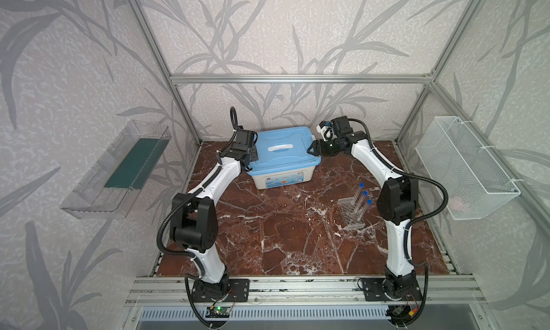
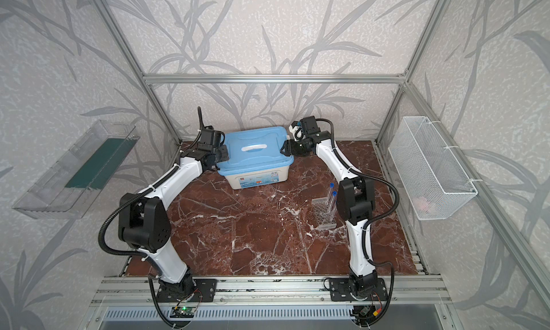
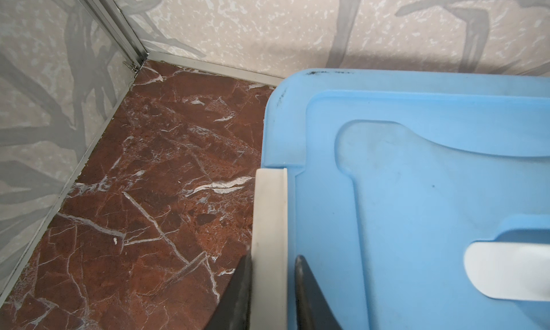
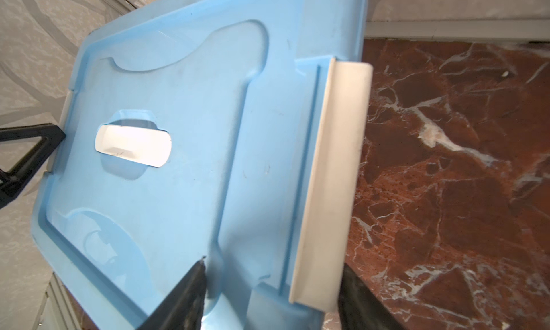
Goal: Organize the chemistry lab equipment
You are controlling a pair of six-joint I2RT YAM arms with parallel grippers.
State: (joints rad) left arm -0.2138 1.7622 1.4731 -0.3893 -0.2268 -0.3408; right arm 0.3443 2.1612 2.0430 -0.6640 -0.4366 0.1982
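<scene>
A clear holed rack stands on the marble at the right, near my right arm's elbow. Three long blue-capped tubes lean in it. In a top view the elbow hides part of the rack and only two tubes show. At the back stands the white bin under its blue lid. My left gripper is shut on the white latch at the lid's left end. My right gripper is open and straddles the right latch, one finger over the lid, the other outside the latch.
A clear plastic tray hangs on the left wall. On the right wall hangs a white wire basket with something pale pink in it. The back wall stands close behind the bin. Aluminium frame posts stand at the back corners.
</scene>
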